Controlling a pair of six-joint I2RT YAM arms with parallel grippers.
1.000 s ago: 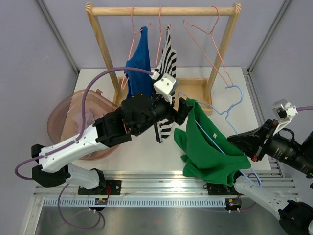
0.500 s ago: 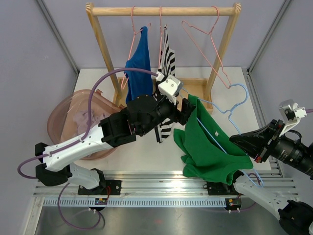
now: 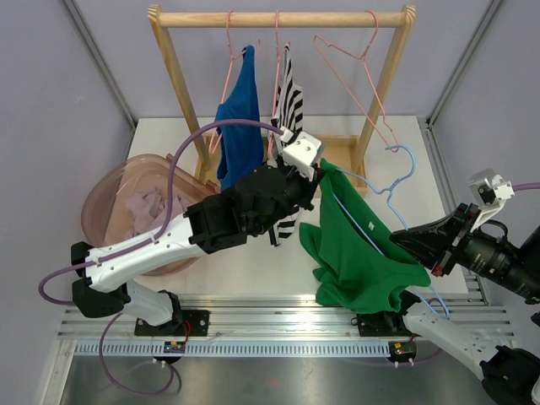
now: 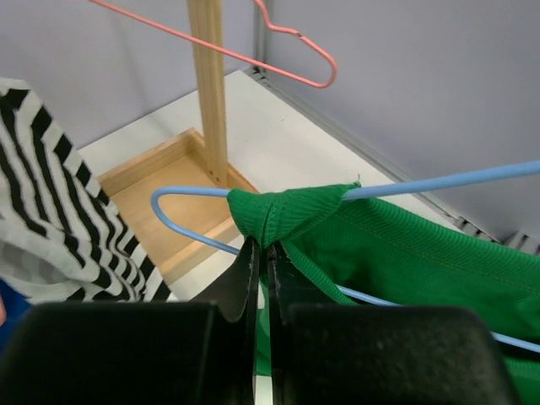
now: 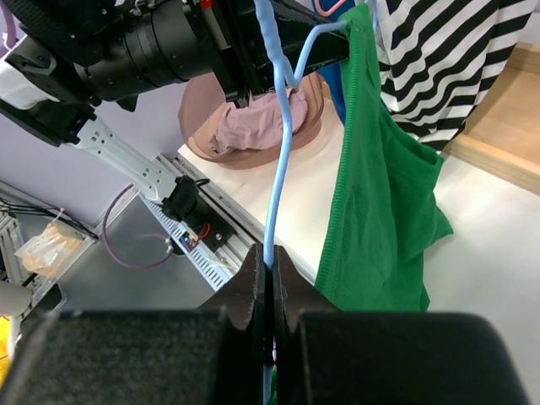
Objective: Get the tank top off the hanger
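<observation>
Just a little way goes my left arm since 1 s ago, and its gripper has only now shut on the green strap. My left gripper is squeezed tight, both fingers pinching the strap of the tank top. That strap sits looped over one end of the blue hanger, right above my fingertips. My right gripper swung out to the side half a sec ago and is back nearer the middle now. It is closed hard on the hanger wire, w/ the wire running up out of the fingers.

So the tank top is not off yet. It hangs in the air between my two arms, over the near right part of the table. One strap is up by my left gripper and the rest droops down in a big green bunch near my right arm base. The hanger wire crosses over the green cloth, and its hook pokes up free, not on any bar.

Behind all this stands the wooden rack. A blue shirt & a striped shirt hang from it on pink hangers, side by side. The striped one is just beside my left wrist. A pink basket w/ some pale cloth in it sits on the left side of the table, partly under my left arm.
</observation>
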